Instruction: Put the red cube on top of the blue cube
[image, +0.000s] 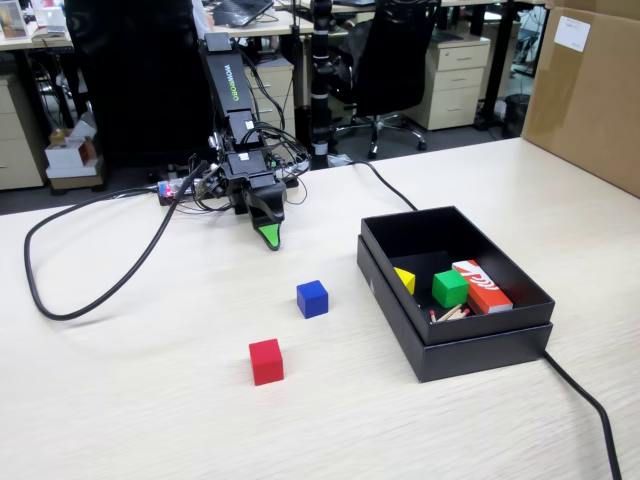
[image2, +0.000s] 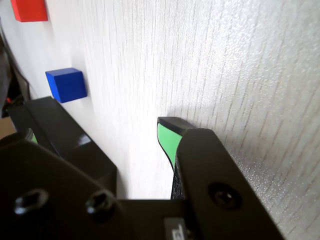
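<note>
Two matte cubes, red cube (image: 266, 361) and dark-blue cube (image: 312, 298), sit apart on the pale wooden table (image: 150, 400); my green-tipped gripper (image: 269, 237) holds nothing, its opening indeterminate.

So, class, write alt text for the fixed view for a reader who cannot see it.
A black robot arm's gripper rests tip-down on a pale wooden table, behind a blue cube and a red cube standing apart. To the right, an open black box holds small coloured pieces.

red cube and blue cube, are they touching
Apart. The fixed view shows bare table between the red cube and the blue cube.
</note>
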